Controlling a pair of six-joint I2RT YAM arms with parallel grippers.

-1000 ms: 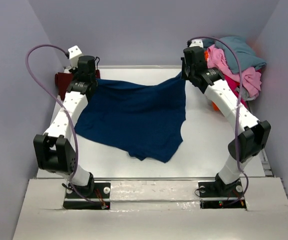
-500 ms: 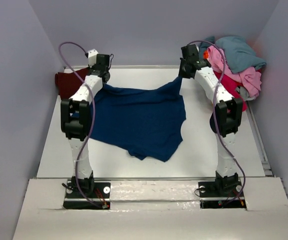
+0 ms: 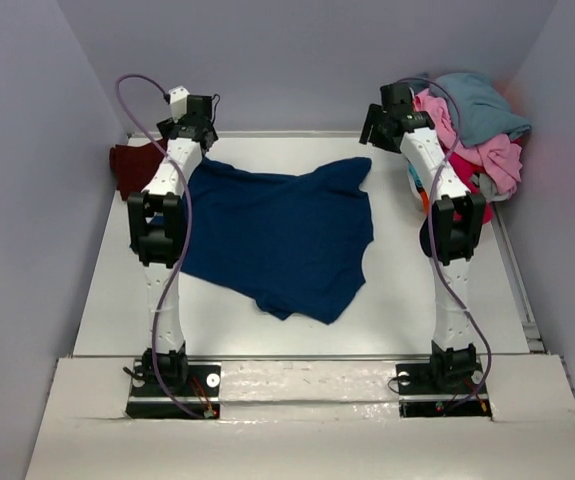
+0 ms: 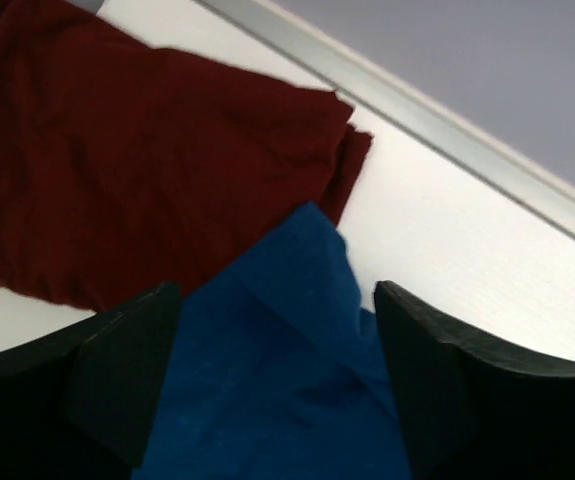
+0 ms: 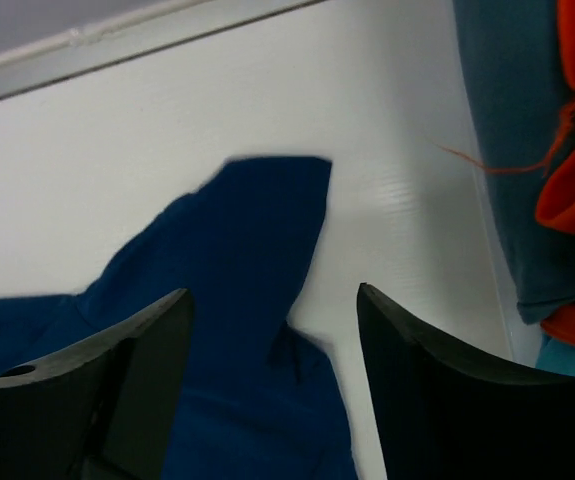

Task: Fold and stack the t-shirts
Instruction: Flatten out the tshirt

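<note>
The navy shirt (image 3: 277,235) lies spread and rumpled across the middle of the worktop (image 3: 407,290), its two far corners pointing to the back, one beneath each arm. A sleeve juts from its near edge toward the arm bases.

The left pincer (image 3: 195,132) hangs over the far left corner. Its fingers (image 4: 117,380) stand wide apart and grasp nothing, and in the left wrist view the navy cloth lies below the gap between them. The tip of that corner shows against the edge of the maroon shirt (image 3: 132,165); whether the two touch I cannot tell. The maroon shirt lies flat at the far left of the worktop, by the wall, with a second layer showing along one edge.

The right pincer (image 3: 372,133) hangs over the far right corner of the navy shirt, likewise spread and holding nothing. In the right wrist view the navy corner lies on the white surface below its fingers (image 5: 137,380), with a strip of bare worktop between the corner and the pile (image 3: 472,135).

The pile fills the far right corner of the worktop: a teal shirt (image 3: 477,100) on top, a pink shirt (image 3: 467,140) under it, a red shirt (image 3: 459,165) lower down and orange cloth (image 3: 425,205) at its near foot, just beside the right arm
</note>
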